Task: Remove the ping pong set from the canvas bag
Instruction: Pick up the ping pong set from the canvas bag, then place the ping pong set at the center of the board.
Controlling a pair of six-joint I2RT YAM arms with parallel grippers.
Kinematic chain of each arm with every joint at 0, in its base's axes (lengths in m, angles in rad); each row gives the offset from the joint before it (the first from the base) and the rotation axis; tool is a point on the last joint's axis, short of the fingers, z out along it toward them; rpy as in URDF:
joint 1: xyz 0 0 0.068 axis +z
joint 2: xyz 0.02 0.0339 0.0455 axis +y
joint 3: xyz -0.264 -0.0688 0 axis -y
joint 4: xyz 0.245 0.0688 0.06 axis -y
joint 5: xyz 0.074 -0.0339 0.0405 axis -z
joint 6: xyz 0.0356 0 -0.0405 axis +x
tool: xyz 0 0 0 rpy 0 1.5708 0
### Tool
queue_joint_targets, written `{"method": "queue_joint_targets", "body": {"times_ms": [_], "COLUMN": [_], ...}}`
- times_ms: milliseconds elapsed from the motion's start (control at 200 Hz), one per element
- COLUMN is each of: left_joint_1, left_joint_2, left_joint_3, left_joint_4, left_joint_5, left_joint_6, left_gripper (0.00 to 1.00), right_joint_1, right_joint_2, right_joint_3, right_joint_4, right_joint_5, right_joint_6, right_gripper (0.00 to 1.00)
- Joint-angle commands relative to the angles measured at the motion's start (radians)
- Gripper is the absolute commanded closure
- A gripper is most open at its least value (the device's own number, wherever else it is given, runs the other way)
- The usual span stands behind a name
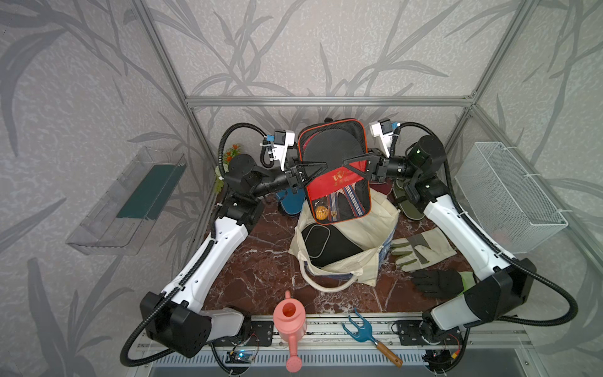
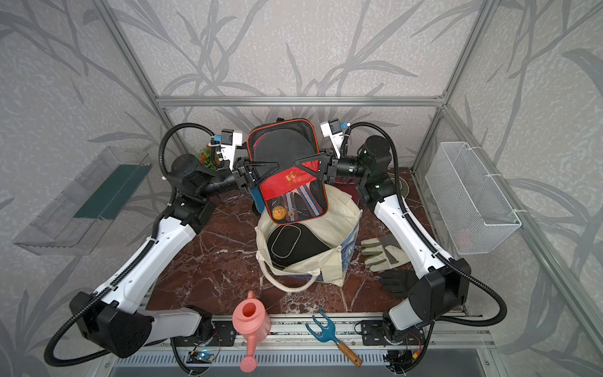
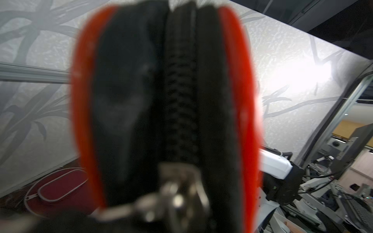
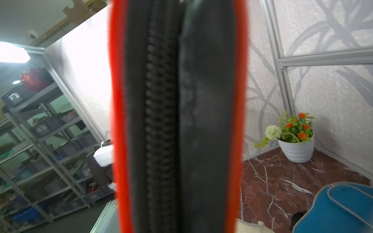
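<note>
Jaws clamp opposite edges of the case.

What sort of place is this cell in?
Probably a lab robot cell dressed as a garden corner: aluminium frame with leaf-print walls, watering can, potted flowers; storage shelves stand outside it.

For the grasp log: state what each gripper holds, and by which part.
Both hold the black-and-red case: left gripper on one zippered long edge, right gripper on the opposite edge.
</note>
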Motion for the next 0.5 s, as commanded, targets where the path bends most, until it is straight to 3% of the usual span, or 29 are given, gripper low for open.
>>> {"method": "queue_joint_targets", "body": {"times_ms": [0,105,210,330,495], "left_joint_1": [0.008,0.017,0.042,0.187,0.380], "left_joint_2": [0.005,-0.037,-0.088,-0.112,-0.139], "left_joint_3": [0.020,0.084,0.233,0.380,0.319], "left_joint_4": [-0.022,-0.190,-0.541,-0.825,-0.930], "left_joint_5": [-0.118,-0.186,-0.356,-0.496,-0.617], "left_joint_6": [0.115,0.207,0.374,0.439,0.405], "left_gripper": [1.00,1.00,1.00,1.00,1.00], "right_joint_1": [0.026,0.023,0.012,0.008,0.010], "right_joint_2": [-0.044,-0.073,-0.106,-0.114,-0.154], "right_joint_3": [0.052,0.106,0.161,0.232,0.166], "right_joint_4": [-0.146,-0.408,-0.684,-0.962,-0.971], "right_joint_5": [0.109,0.165,0.267,0.397,0.474], "right_joint_6": [-0.086,-0.272,-0.486,-0.686,-0.709], "right_gripper": [0.92,0.50,0.01,0.01,0.01]}}
